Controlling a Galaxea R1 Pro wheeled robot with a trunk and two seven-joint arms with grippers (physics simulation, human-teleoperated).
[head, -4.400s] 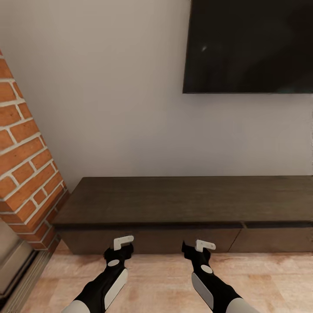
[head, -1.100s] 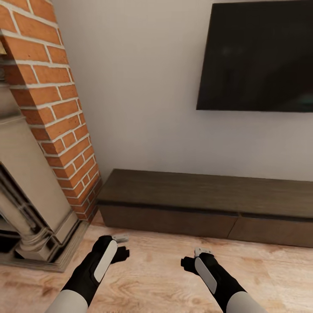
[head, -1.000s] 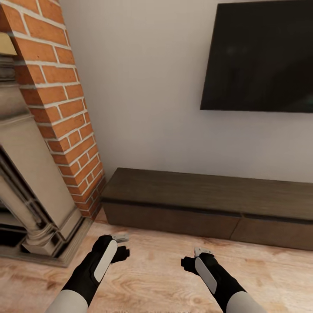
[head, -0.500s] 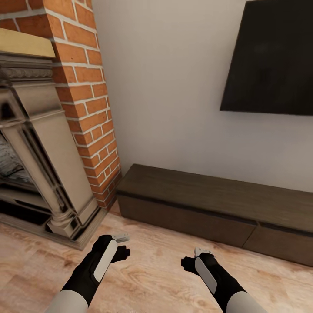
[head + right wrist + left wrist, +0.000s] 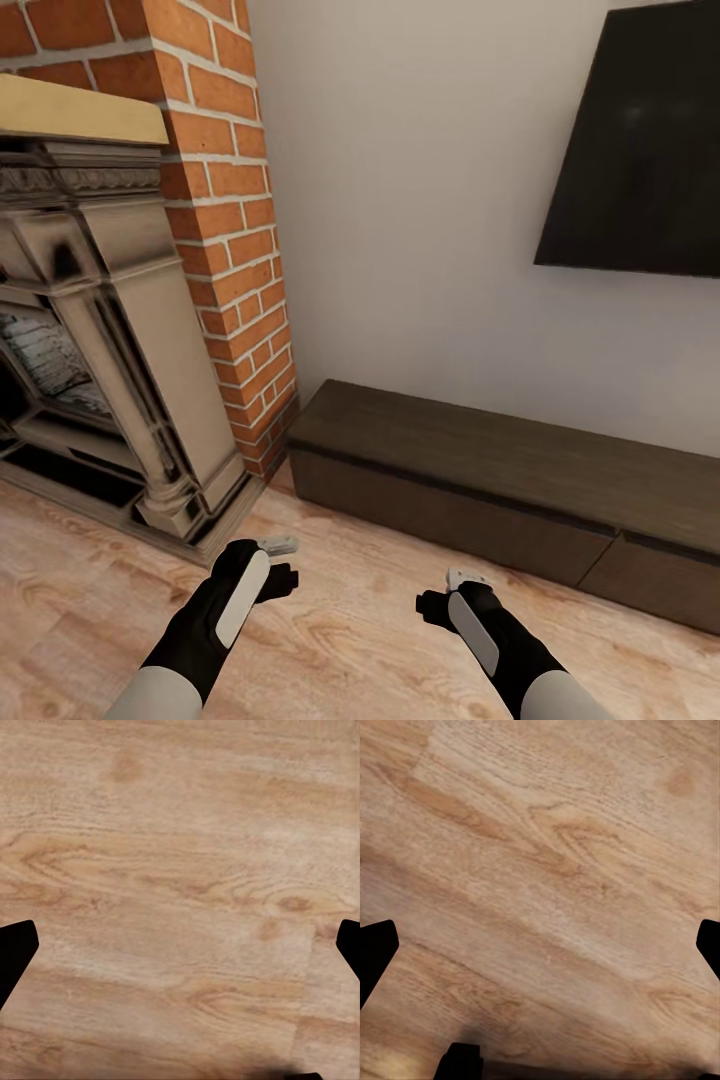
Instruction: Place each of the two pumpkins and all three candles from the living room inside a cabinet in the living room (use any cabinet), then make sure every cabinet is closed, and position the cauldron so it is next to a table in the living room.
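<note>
The cabinet (image 5: 470, 465), a long low dark brown unit, stands against the white wall at centre right, and its drawer fronts sit flush and closed. My left gripper (image 5: 278, 566) and right gripper (image 5: 440, 597) hang low over the wooden floor, a short way in front of the cabinet. Both are open and hold nothing. In each wrist view the black fingertips (image 5: 375, 952) (image 5: 15, 949) sit wide apart over bare floorboards. The pumpkins, candles and cauldron are out of view.
A stone fireplace (image 5: 110, 330) with a red brick chimney column (image 5: 225, 210) fills the left side, its base reaching onto the floor near my left arm. A dark TV (image 5: 640, 150) hangs on the wall above the cabinet. Wooden floor (image 5: 350, 640) lies around both arms.
The camera has backed off and turned left, so the cabinet and TV slid right and the fireplace came into view. Both arms keep the same pose, grippers still open.
</note>
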